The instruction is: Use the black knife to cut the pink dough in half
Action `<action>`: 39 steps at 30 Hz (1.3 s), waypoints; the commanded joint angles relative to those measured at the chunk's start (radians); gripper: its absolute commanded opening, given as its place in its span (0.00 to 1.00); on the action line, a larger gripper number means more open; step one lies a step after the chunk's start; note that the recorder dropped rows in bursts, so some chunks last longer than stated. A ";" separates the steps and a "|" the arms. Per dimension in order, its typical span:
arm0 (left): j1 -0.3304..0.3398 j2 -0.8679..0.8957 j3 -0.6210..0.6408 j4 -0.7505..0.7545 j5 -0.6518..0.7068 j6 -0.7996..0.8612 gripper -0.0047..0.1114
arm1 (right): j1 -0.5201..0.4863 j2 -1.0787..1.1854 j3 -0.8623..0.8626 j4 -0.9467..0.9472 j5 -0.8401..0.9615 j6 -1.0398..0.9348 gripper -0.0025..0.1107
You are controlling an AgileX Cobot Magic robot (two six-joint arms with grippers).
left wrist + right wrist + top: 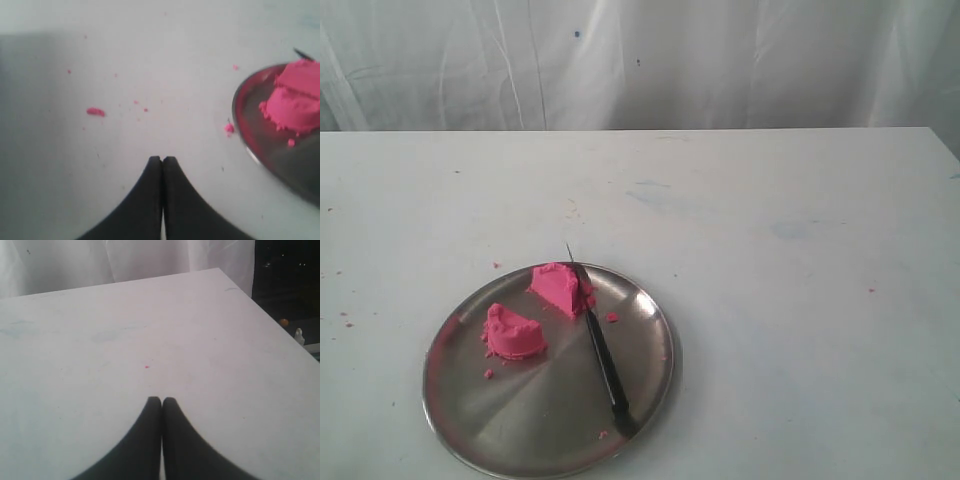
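I see the pink dough (pixel 538 312) lying as two separate chunks on the steel plate (pixel 510 425), and I take that plate as my landmark. One chunk sits near the plate's far rim: a wedge with a flat, smooth cut face turned toward the other piece. The second chunk lies nearer the plate's left side, a low rounded half-mound with a dented top and crumbly, grainy edges. The two are apart, with bare steel between them.

The black knife (pixel 602 352) lies flat on the plate, its handle toward the near rim and its blade running up past the far chunk, touching that chunk's right side; the thin tip pokes out over the far rim. Where blade meets dough I can't make out the edge clearly.

Small pink crumbs (pixel 611 317) dot the plate and the white table (pixel 800 300) just off its left rim.

From the left wrist view, the plate is cut off at the frame edge and the dough is blurred, only partly in shot. The left gripper (pixel 162 160) hangs over bare table beside the plate, fingertips pressed together on nothing. The right gripper (pixel 162 401) is likewise clenched empty over table well away from the plate. Neither arm shows in the exterior view.
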State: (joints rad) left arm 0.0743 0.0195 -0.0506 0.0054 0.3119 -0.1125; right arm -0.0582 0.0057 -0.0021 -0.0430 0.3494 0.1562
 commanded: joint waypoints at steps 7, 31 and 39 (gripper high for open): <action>0.019 -0.020 0.051 0.026 -0.050 -0.012 0.04 | -0.005 -0.006 0.002 -0.001 0.000 0.006 0.02; 0.019 -0.020 0.051 0.026 -0.081 -0.010 0.04 | 0.028 -0.006 0.002 -0.001 0.000 0.006 0.02; 0.019 -0.020 0.051 0.026 -0.081 0.007 0.04 | 0.028 -0.006 0.002 -0.001 0.000 0.006 0.02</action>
State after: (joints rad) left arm 0.0927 0.0048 -0.0040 0.0314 0.2358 -0.1118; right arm -0.0336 0.0057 -0.0021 -0.0393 0.3574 0.1562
